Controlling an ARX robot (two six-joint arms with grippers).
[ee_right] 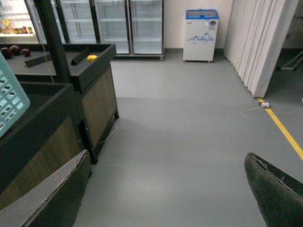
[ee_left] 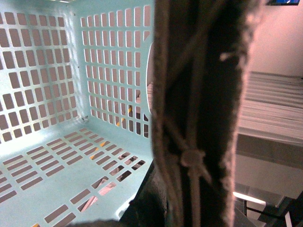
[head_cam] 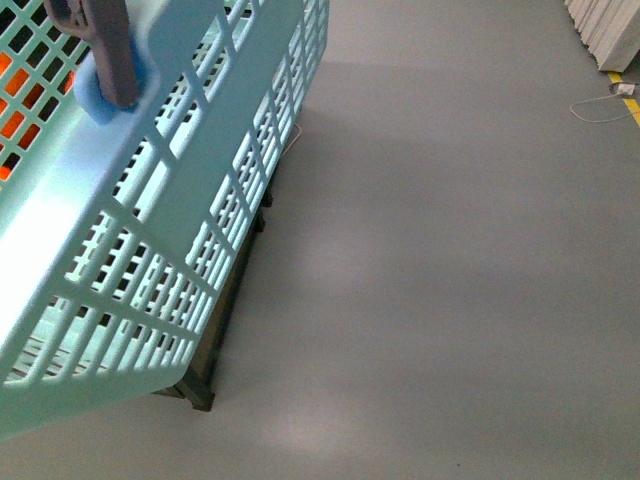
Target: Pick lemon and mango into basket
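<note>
The basket (head_cam: 150, 200) crowds the left of the front view, tilted, with its ends cut off. An orange patch (head_cam: 10, 95) shows through its slots, too hidden to name. Of the left pincer (ee_left: 203, 118) only one dark padded finger shows, blocking the basket's slotted inside, so I cannot tell how far it is open. The right pincer (ee_right: 166, 163) gapes wide, holding nothing. A small yellow fruit (ee_right: 92, 57) lies near a corner of the dark worktop (ee_right: 90, 75); lemon or mango, I cannot tell.
</note>
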